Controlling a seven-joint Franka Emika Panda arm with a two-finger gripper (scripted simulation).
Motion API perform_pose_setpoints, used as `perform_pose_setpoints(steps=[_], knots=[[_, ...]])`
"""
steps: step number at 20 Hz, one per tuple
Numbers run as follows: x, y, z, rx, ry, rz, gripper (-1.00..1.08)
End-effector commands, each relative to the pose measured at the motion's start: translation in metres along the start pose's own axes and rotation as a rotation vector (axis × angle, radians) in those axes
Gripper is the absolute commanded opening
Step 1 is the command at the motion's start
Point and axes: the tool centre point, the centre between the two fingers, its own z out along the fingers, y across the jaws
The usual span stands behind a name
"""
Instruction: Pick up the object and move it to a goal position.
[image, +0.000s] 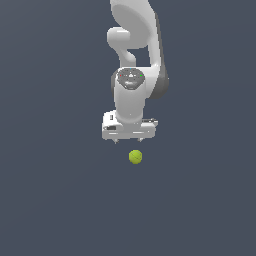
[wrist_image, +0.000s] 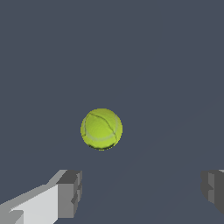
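A small yellow-green ball (image: 135, 156) with a faint curved seam lies on the dark grey floor. It also shows in the wrist view (wrist_image: 101, 129). My white gripper (image: 131, 141) hangs just above and slightly behind the ball, not touching it. The jaws stand wide apart and hold nothing. In the wrist view the gripper (wrist_image: 142, 192) shows two grey fingertips (wrist_image: 69, 192), one at each side, with the ball beyond the gap between them.
The white arm (image: 135, 55) rises from the gripper to the top of the exterior view. A plain dark grey floor (image: 60, 200) lies all around the ball. No other object shows.
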Motion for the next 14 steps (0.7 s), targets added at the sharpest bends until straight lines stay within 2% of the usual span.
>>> perform_pose_setpoints(steps=[1, 4, 9, 14], knots=[[0.0, 0.0, 0.0, 0.0, 0.0, 0.0, 1.0], [0.002, -0.007, -0.001, 0.002, 0.006, -0.011, 1.0], [0.012, -0.035, -0.007, 0.012, 0.03, -0.059, 1.0], [0.012, -0.037, -0.008, 0.012, 0.031, -0.06, 1.0]])
